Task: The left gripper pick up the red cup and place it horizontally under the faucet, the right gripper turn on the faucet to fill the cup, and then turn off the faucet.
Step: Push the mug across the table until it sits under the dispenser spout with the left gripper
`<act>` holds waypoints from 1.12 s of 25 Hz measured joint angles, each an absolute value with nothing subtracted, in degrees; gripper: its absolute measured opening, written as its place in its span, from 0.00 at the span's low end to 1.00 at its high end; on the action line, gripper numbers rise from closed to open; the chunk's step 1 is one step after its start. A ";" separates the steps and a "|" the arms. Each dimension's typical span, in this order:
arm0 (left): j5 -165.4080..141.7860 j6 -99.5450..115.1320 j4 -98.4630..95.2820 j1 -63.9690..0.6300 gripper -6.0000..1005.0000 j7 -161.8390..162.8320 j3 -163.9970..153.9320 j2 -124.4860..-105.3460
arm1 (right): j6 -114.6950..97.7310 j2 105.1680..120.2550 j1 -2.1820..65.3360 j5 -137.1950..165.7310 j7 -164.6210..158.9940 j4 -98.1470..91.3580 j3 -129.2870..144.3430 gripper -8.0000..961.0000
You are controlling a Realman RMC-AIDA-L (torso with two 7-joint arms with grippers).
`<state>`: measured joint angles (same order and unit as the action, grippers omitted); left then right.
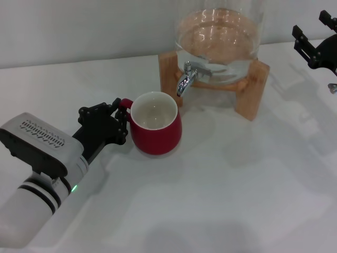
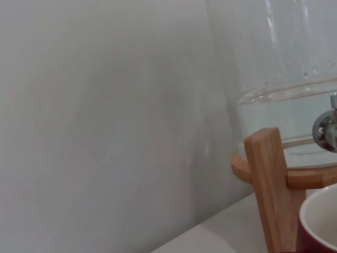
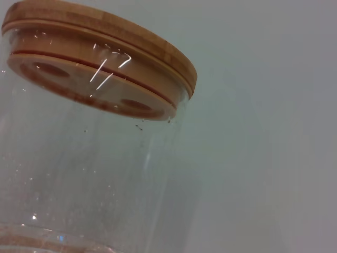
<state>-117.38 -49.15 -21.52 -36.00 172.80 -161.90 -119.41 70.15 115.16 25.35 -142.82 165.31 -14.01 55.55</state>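
Now left tool (image 1: 122, 120) gripping red cup (image 1: 156, 130), upright

I can read no text, label, brand, number or sign in any of my three views. The red cup (image 1: 156, 124) is plain, the glass jar (image 1: 219, 39) and its wooden stand (image 1: 251, 94) carry no markings, and the jar's wooden lid (image 3: 100, 39) is bare. The grey housing (image 1: 38, 141) on my left arm shows only a patch of vent slots, no lettering.
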 joint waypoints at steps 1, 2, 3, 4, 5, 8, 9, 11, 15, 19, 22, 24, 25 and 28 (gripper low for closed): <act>-117.38 -49.15 -21.52 -35.96 0.13 172.79 -161.87 -119.41 | 70.15 115.16 25.35 -142.82 165.29 -14.01 55.55 0.69; -117.38 -49.14 -21.52 -35.86 0.13 172.79 -161.73 -119.42 | 70.15 115.15 25.34 -142.82 165.29 -14.01 55.55 0.69; -117.36 -49.16 -21.48 -35.67 0.13 172.79 -161.39 -119.46 | 70.15 115.14 25.34 -142.82 165.29 -14.01 55.55 0.69; -117.31 -49.18 -21.34 -35.47 0.13 172.79 -161.05 -119.48 | 70.14 115.14 25.33 -142.82 165.29 -14.00 55.55 0.69; -117.30 -49.22 -21.14 -35.35 0.13 172.79 -160.70 -119.50 | 70.12 115.13 25.33 -142.82 165.29 -13.97 55.55 0.69; -117.18 -49.29 -20.67 -35.24 0.13 172.79 -159.86 -119.52 | 70.00 115.14 25.42 -142.82 165.30 -13.91 55.55 0.69; -117.17 -49.30 -20.62 -35.24 0.13 172.79 -159.68 -119.52 | 69.98 115.14 25.48 -142.82 165.30 -13.90 55.55 0.69; -117.15 -49.26 -20.61 -35.29 0.13 172.79 -159.45 -119.48 | 69.96 115.13 25.62 -142.82 165.30 -13.90 55.55 0.69; -117.15 -49.02 -20.58 -35.56 0.13 172.79 -159.39 -119.47 | 69.92 115.13 25.88 -142.82 165.30 -13.82 55.61 0.69; -117.22 -48.97 -20.96 -35.64 0.13 172.79 -159.50 -119.39 | 69.79 115.17 26.00 -142.39 165.04 -13.81 55.71 0.69; -117.41 -48.95 -21.41 -35.66 0.13 172.78 -159.50 -119.36 | 69.76 115.19 26.03 -142.29 164.90 -13.81 55.72 0.69; -117.38 -48.95 -21.89 -35.48 0.13 172.74 -159.42 -119.36 | 69.76 115.20 26.08 -142.26 164.82 -13.82 55.72 0.69; -117.38 -48.95 -21.89 -35.48 0.13 172.74 -159.42 -119.36 | 69.76 115.20 26.08 -142.26 164.82 -13.82 55.72 0.69; -117.32 -48.95 -21.94 -35.24 0.13 172.67 -159.36 -119.46 | 69.81 115.22 26.07 -142.24 164.78 -13.71 55.72 0.69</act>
<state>-117.32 -48.95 -21.94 -35.24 172.67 -159.36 -119.46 69.81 115.22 26.07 -142.24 164.78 -13.71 55.72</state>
